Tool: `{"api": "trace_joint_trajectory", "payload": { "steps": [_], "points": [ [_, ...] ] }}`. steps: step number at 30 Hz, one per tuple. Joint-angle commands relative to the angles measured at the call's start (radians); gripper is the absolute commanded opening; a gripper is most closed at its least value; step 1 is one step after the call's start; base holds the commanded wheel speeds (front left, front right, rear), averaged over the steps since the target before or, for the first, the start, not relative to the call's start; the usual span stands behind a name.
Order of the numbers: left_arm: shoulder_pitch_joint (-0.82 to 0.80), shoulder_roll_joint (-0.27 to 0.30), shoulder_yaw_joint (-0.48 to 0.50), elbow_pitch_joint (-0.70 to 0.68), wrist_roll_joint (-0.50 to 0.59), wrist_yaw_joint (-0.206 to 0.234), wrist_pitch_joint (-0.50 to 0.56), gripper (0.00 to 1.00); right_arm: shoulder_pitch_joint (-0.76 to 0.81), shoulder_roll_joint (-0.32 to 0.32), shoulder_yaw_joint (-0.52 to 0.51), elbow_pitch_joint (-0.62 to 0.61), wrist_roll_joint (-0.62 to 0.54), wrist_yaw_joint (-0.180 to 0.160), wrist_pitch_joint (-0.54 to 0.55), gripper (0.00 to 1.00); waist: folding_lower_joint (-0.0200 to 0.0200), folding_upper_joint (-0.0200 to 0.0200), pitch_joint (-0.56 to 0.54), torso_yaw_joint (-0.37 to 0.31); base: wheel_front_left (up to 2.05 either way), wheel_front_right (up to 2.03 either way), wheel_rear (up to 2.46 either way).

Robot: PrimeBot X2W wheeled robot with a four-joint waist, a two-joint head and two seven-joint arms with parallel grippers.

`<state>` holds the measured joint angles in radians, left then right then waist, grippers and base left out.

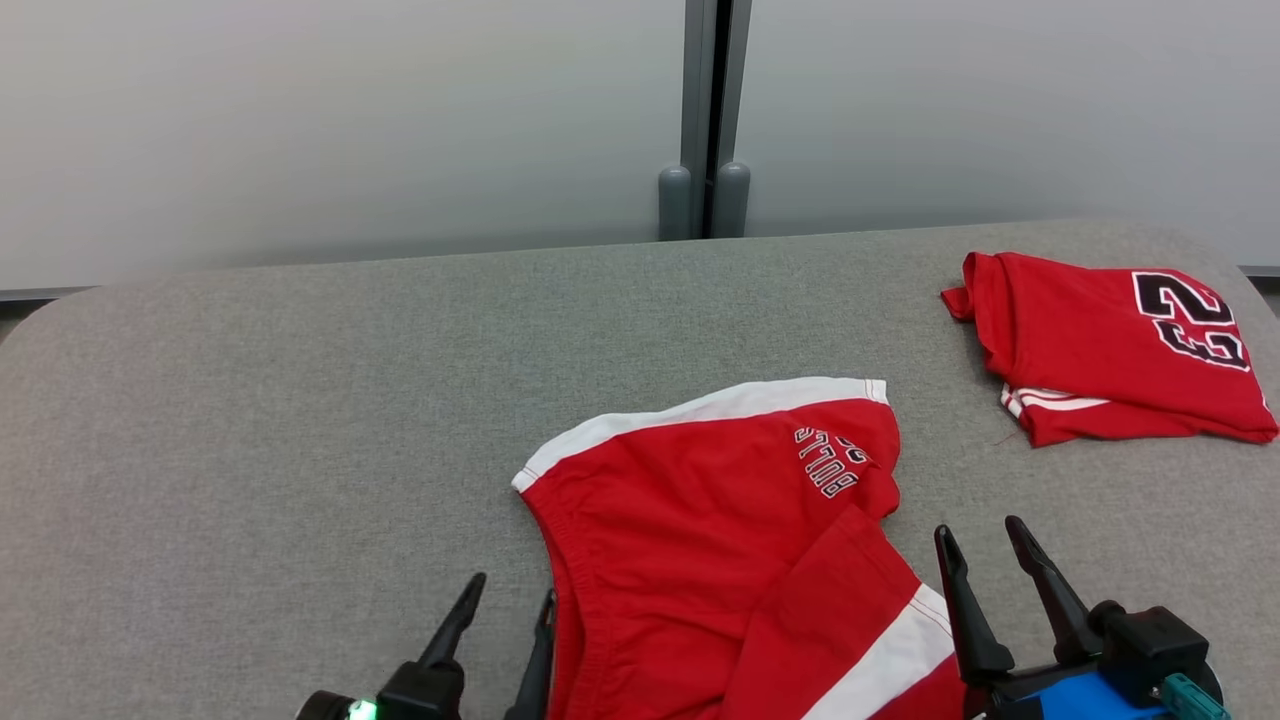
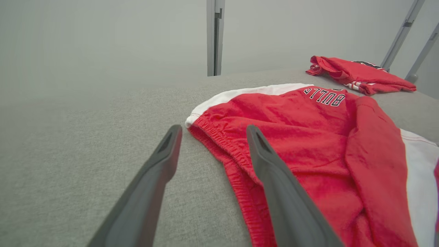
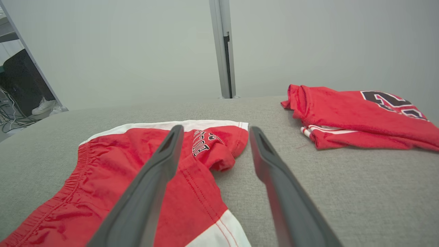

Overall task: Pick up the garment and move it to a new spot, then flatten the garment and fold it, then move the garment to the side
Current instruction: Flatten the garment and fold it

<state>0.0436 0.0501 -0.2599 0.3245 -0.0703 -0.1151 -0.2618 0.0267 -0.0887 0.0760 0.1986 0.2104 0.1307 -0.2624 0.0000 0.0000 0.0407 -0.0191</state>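
The grey cloth-covered table (image 1: 250, 400) spans the head view, and two red garments lie on it, well apart. The larger is a pair of red Bulls basketball shorts (image 1: 690, 540) near the front edge at the middle, spread loosely. Its gathered elastic waistband (image 2: 219, 137) is on the robot's left, a white band runs along the far edge, and one leg is flopped over itself on the right. This is most likely the piece to work on. The smaller, a folded red jersey (image 1: 1110, 350) with a black number, sits at the far right and looks finished. The shorts should handle as light, limp knit: no stiffness, likely to sag and drag on the table's rough cloth, and not fragile. The best holds look to be the two ends of the waistband or the corners of the white band, pinching both layers so the cloth hangs flat when lifted. There are two grippers, each with two dark fingers. The left gripper (image 1: 513, 590) is at the waistband edge, jaws spread wide and holding nothing; the right gripper (image 1: 976, 528) is just beside the flopped leg, equally wide and empty.
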Motion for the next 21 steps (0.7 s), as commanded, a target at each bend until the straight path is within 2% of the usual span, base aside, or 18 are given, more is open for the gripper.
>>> {"api": "trace_joint_trajectory", "payload": {
  "steps": [1,8,13,14,15,16,17,21],
  "points": [
    [-0.016,0.0,-0.012,0.012,0.002,-0.006,-0.004,1.0,-0.017,0.001,0.0,0.002,-0.004,0.0,-0.003,1.0,0.0,0.0,0.003,-0.003,0.0,0.0,0.0],
    [-0.036,0.001,-0.116,0.157,-0.011,-0.015,-0.004,1.0,-0.037,0.003,0.008,0.017,0.005,0.0,-0.003,1.0,0.0,0.0,0.026,-0.033,0.0,0.0,0.0],
    [-0.072,0.001,-0.152,0.245,-0.048,-0.017,-0.004,1.0,-0.046,0.003,0.007,0.024,0.01,0.0,-0.003,1.0,0.0,0.0,0.039,-0.046,0.0,0.0,0.0],
    [-0.082,0.001,-0.16,0.262,-0.061,-0.017,-0.004,0.66,-0.047,0.004,0.008,0.026,0.009,0.0,-0.003,1.0,0.0,0.0,0.042,-0.049,0.0,0.0,0.0],
    [-0.093,0.0,-0.171,0.28,-0.075,-0.018,-0.004,0.43,-0.05,0.004,0.009,0.028,0.009,0.0,-0.003,1.0,0.0,0.0,0.044,-0.051,0.0,0.0,0.0],
    [-0.106,0.0,-0.182,0.297,-0.086,-0.018,-0.004,0.14,-0.052,0.004,0.01,0.028,0.01,0.0,-0.003,1.0,0.0,0.0,0.046,-0.052,0.0,0.0,0.0],
    [-0.121,0.001,-0.19,0.311,-0.098,-0.018,-0.004,0.0,-0.053,0.005,0.011,0.029,0.009,0.0,-0.003,1.0,0.0,0.0,0.048,-0.054,0.0,0.0,0.0],
    [-0.17,0.001,-0.172,0.344,-0.145,-0.015,-0.004,0.0,-0.062,0.005,0.012,0.034,0.01,0.0,-0.003,1.0,0.0,0.0,0.053,-0.059,0.0,0.0,0.0]
  ]
}}
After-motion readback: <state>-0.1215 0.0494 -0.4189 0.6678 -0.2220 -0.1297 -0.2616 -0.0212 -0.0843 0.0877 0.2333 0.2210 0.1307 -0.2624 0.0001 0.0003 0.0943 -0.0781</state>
